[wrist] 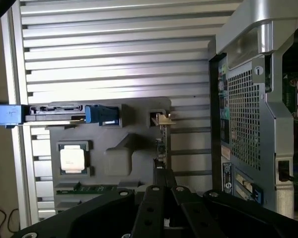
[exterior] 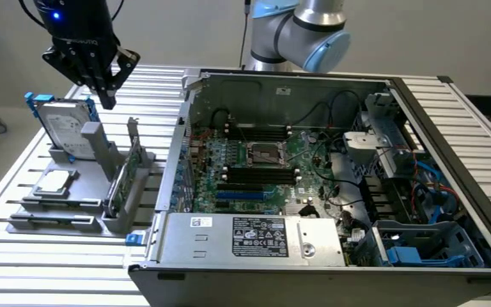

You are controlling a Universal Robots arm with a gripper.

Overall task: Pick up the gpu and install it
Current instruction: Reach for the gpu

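Closest up, black tool, pressed together, pinching nothing. Hangs apart from the gpu, at its twelve o'clock in the exterior view. Gpu set on edge in the gray holder on the tabletop, at nine o'clock from the open computer case. Looks light, stiff, easy to break. Best to pinch the bare top edge.

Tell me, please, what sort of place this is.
Most likely a robotics lab bench for computer assembly. An open PC case lies on a slatted metal table, a grey holder beside it carries a hard drive and the gpu, and a robot gripper hangs above the holder.
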